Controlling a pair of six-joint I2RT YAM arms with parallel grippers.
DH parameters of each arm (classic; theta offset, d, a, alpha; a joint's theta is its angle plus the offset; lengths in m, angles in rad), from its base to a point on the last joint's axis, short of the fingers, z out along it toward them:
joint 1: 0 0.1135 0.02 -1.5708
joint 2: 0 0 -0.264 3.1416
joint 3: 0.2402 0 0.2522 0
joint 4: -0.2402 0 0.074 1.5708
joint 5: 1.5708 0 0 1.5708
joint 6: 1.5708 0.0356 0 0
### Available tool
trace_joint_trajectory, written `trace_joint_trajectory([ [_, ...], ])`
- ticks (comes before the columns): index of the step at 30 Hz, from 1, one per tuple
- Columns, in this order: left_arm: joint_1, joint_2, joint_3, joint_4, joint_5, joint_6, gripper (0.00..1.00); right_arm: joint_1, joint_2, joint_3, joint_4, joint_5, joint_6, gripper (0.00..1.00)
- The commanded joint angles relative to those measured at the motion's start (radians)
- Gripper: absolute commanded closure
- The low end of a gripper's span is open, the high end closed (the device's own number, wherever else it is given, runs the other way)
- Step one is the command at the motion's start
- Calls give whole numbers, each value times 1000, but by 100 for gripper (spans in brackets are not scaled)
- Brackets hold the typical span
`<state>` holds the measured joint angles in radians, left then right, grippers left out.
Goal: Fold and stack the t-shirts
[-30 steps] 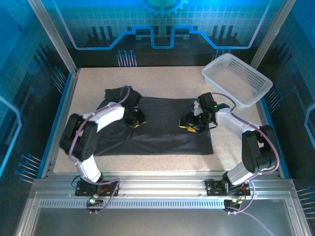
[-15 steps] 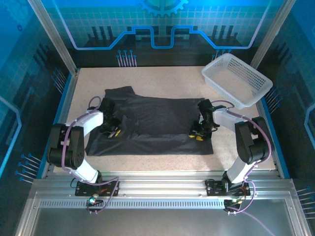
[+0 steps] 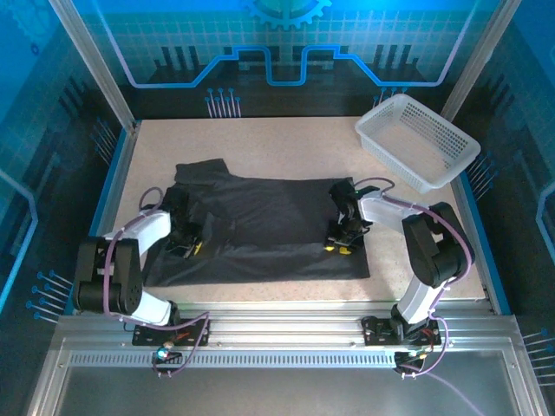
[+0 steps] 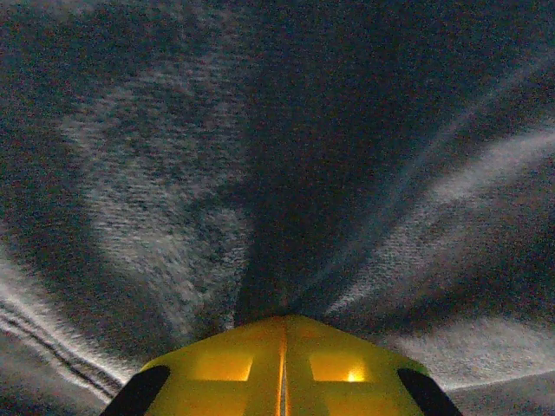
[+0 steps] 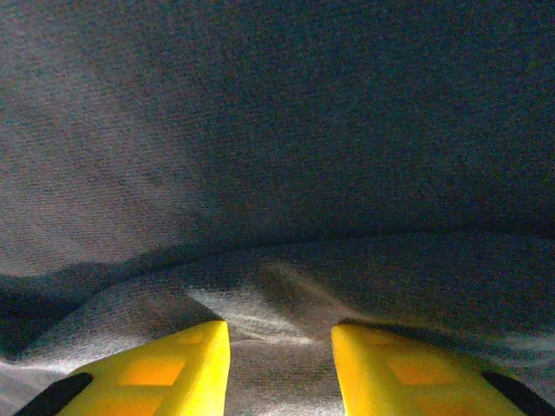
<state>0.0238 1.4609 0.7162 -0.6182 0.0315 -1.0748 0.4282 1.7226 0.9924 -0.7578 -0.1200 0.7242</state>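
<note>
Overall: one dark t-shirt (image 3: 269, 230) lies spread on the desk (image 3: 286, 139), with both arms lowered onto it.
T-shirt position: middle of the desk, its long side running left to right, nearer the near edge than the far one.
T-shirt condition: mostly flat, with soft creases across the body; one short sleeve (image 3: 201, 169) sticks out at the far left corner.
Left gripper (image 3: 186, 249): sits on the left part of the cloth, close to its near left edge.
Left gripper state: clenched on the t-shirt. In the left wrist view the yellow fingers (image 4: 234, 368) meet with no gap, and creases in the cloth fan out from their tips.
Right gripper (image 3: 340, 246): sits on the right part of the cloth, just inside its right edge.
Right gripper state: the yellow fingers (image 5: 165, 373) stand partly apart with a raised fold of the t-shirt filling the gap. It appears to be releasing that fold, though the close, dim view leaves the pressure uncertain.
Cloth at the right gripper: a ridge runs left to right just beyond the fingertips, with a shadowed hollow on its left side.
Basket (image 3: 395, 163): white lattice plastic, at the far right corner of the desk, tilted, well apart from the t-shirt.
</note>
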Motion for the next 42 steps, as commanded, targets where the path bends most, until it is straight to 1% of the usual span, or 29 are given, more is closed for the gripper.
trace_joint_trajectory([
  [1, 43, -10, -52, -121, -42, 2, 87, 41, 25, -59, -89, -54, 41, 59],
  [3, 42, -17, 2, -133, -59, 41, 83, 42, -1, -41, -93, -58, 47, 58],
  [4, 42, -22, 46, -149, -77, 58, 79, 43, -23, -24, -96, -46, 45, 57],
  [6, 42, -26, 151, -173, -126, 84, 71, 40, -77, 25, -81, -13, 23, 52],
  [7, 43, -18, 210, -176, -153, 99, 69, 36, -101, 53, -68, 6, 3, 49],
  [9, 59, 30, 330, -175, -190, 126, 66, 13, -118, 113, -38, 22, -39, 45],
  [10, 76, 74, 397, -176, -189, 129, 66, -7, -109, 148, -28, 18, -60, 44],
  [12, 120, 168, 510, -160, -152, 126, 64, -53, -73, 217, -13, -12, -93, 44],
  [15, 181, 329, 673, -105, -96, 167, 59, -108, 2, 323, 3, -61, -147, 44],
  [17, 220, 438, 800, -106, -56, 212, 55, -133, 59, 396, 2, -121, -189, 43],
  [18, 235, 494, 859, -103, -40, 243, 53, -138, 93, 442, -19, -130, -213, 42],
  [21, 264, 619, 1000, -114, -20, 337, 51, -147, 160, 539, -58, -131, -262, 41],
  [23, 268, 685, 1065, -121, -7, 396, 51, -158, 187, 577, -68, -141, -269, 40],
  [26, 268, 767, 1133, -143, 17, 446, 51, -172, 225, 612, -77, -150, -253, 40],
  [30, 263, 818, 1157, -96, 54, 486, 50, -176, 244, 623, -64, -172, -234, 40],
  [33, 262, 874, 1215, -165, 57, 484, 51, -174, 253, 621, -66, -177, -223, 40],
  [38, 242, 886, 1200, -142, 70, 489, 53, -171, 253, 607, -56, -181, -210, 41],
  [42, 225, 914, 1212, -155, 69, 485, 58, -167, 255, 600, -57, -171, -204, 41],
])
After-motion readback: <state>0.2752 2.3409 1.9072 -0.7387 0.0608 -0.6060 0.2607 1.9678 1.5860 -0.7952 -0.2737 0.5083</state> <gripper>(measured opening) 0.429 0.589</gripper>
